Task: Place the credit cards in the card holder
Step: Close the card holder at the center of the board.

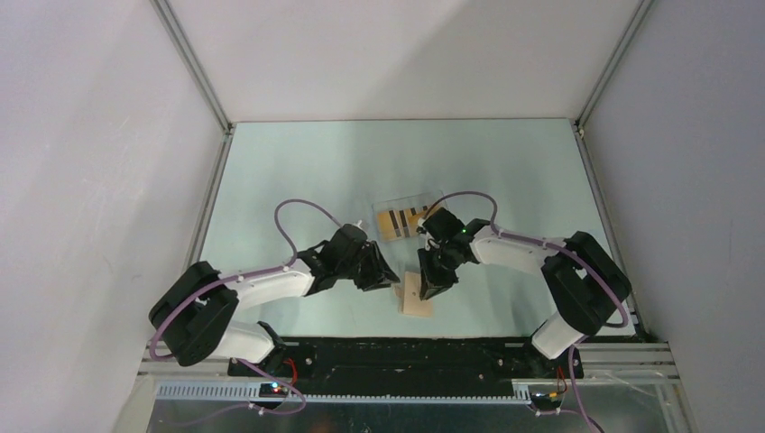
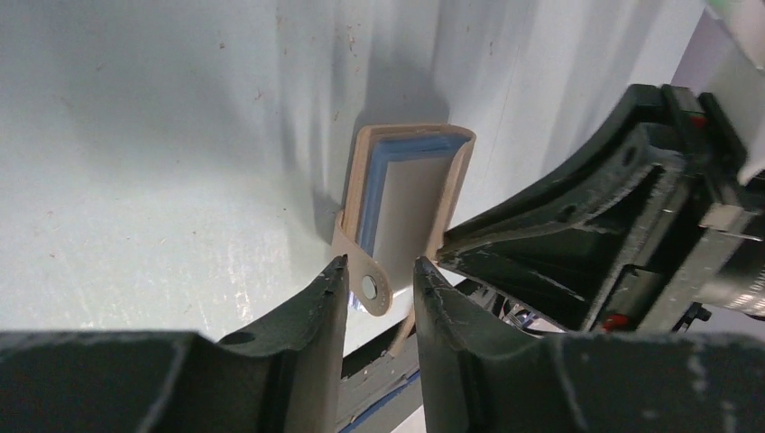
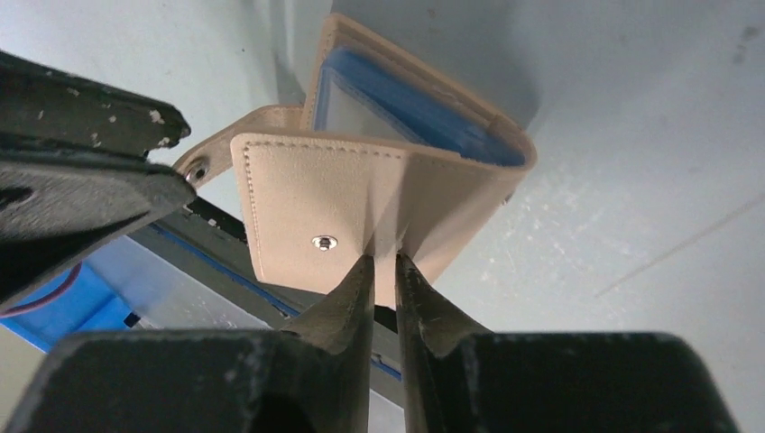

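1. Pale, scuffed table enclosed by white walls; both arms extended inward from the near edge.
2. Card holder stood partly unfolded close to the middle of the near edge; blue inner panels showed.
3. Right gripper was pinched together on the card holder's tan outer flap, beside a metal snap.
4. Left gripper had its fingers apart, straddling the snap tab; contact could not be judged.
5. Credit cards, orange with dark stripes, lay on a clear tray toward the table's centre, apart from the card holder.
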You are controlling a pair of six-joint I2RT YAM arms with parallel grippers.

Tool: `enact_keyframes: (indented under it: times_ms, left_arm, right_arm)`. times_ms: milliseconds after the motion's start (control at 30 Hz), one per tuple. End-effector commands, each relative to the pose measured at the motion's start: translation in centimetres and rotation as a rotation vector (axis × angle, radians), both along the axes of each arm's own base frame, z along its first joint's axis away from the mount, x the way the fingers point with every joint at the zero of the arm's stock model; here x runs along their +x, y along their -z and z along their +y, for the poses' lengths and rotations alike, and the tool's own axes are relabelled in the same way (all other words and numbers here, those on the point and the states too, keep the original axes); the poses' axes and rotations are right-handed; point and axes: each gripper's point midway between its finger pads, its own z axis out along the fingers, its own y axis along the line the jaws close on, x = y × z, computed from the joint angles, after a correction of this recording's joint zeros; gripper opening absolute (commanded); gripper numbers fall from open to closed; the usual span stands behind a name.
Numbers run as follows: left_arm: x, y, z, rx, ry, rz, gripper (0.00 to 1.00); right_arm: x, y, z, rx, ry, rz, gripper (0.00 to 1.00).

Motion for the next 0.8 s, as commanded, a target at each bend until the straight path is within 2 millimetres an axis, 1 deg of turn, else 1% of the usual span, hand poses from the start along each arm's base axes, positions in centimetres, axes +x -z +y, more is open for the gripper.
enact_keyframes:
  times_ms: [0,67,267,567,767]
  left_arm:
    - [0.6,-1.4,-0.7,-0.088,-0.007,-0.031,0.38]
    - [0.4,-1.4,-0.9,-0.099,0.004,-0.027,0.38]
    - [-0.1,-1.7,-1.3,-0.131,0.026,-0.01,0.36]
    - [-0.6,-0.7,-2.4,-0.124,0.066,0.033,0.28]
    - [-1.1,0.0,-3.3,-0.115,0.086,0.062,0.25]
  right_arm:
    - [0.5,1.2,1.5,0.023,0.002,0.002,0.17]
    - [0.6,2.4,1.4,-0.006,0.011,0.016,0.16]
    - [0.6,4.3,0.7,-0.078,0.036,0.033,0.1]
    - [0.8,4.7,0.4,-0.1,0.066,0.04,0.08]
    - [1.1,3.8,1.1,-0.041,0.085,0.06,0.08]
